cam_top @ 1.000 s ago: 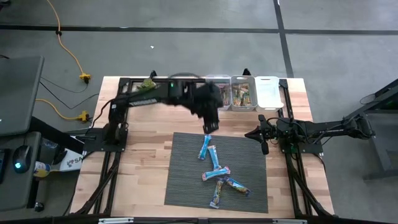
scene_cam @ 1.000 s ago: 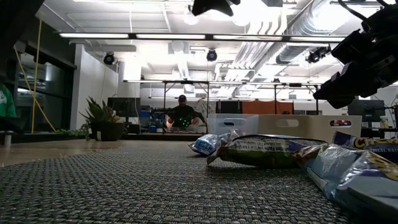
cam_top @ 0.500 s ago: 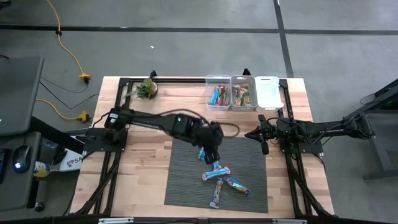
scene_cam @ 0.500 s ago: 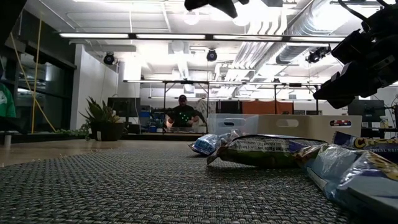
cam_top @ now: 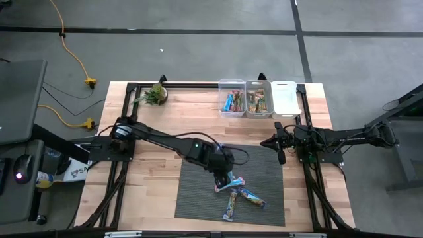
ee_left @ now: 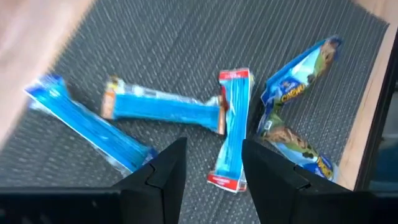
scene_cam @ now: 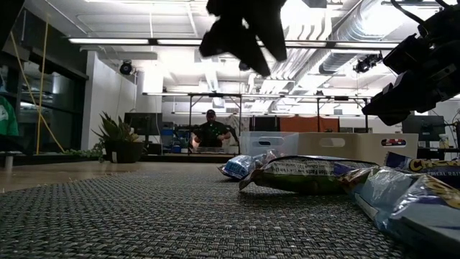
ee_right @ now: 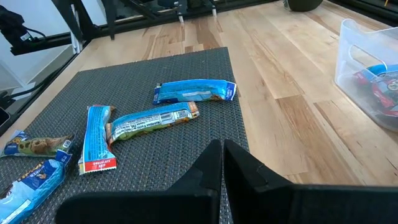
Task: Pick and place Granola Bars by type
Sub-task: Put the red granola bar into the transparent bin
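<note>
Several granola bars lie flat on the dark woven mat (cam_top: 198, 192). In the left wrist view they are a plain blue bar (ee_left: 87, 124), a blue bar with an orange end (ee_left: 161, 106), a blue bar with red ends (ee_left: 233, 130) and two blue pouch-like bars (ee_left: 298, 68). My left gripper (ee_left: 214, 168) hovers open above them, over the mat's middle (cam_top: 225, 168), with nothing between its fingers. My right gripper (ee_right: 222, 162) waits shut at the mat's right far corner (cam_top: 277, 144).
Two clear bins and a white one stand at the table's far edge. One (cam_top: 230, 100) holds blue bars, the middle one (cam_top: 258, 100) holds mixed-colour bars, and no bars show in the right one (cam_top: 285, 98). A small plant (cam_top: 156, 94) sits at the far left. Bare wood surrounds the mat.
My left gripper has swung from beside the bins at the far edge toward the near edge and down. It now hangs low over the bars on the mat and has come into the low view from above. Its fingers stay open. The bars have not moved.
</note>
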Robot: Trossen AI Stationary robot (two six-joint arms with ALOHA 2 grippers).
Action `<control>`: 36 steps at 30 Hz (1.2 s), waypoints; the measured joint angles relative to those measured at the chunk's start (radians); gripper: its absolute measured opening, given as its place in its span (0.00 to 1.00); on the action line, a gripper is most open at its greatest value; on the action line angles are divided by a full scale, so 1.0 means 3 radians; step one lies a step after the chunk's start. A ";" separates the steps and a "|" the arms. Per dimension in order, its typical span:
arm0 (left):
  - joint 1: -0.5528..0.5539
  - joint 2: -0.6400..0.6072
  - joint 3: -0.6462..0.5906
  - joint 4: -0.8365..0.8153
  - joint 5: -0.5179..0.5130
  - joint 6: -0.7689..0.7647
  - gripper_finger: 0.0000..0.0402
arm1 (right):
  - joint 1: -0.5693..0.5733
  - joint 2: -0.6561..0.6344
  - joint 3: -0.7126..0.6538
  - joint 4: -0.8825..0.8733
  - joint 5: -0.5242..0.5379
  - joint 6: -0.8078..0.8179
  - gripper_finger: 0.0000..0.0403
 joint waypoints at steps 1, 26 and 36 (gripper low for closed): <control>0.0004 0.0000 -0.0049 0.0045 0.0047 -0.0004 0.38 | 0.0000 0.0000 0.0000 0.0000 0.0000 0.0000 0.00; -0.0114 0.0421 -0.0289 0.0682 0.0561 -0.0001 0.65 | 0.0001 0.0000 -0.0001 -0.0001 0.0000 0.0000 0.00; -0.0327 0.0509 -0.0283 0.0713 0.0004 0.0211 0.65 | 0.0001 0.0000 -0.0001 -0.0003 0.0000 0.0000 0.00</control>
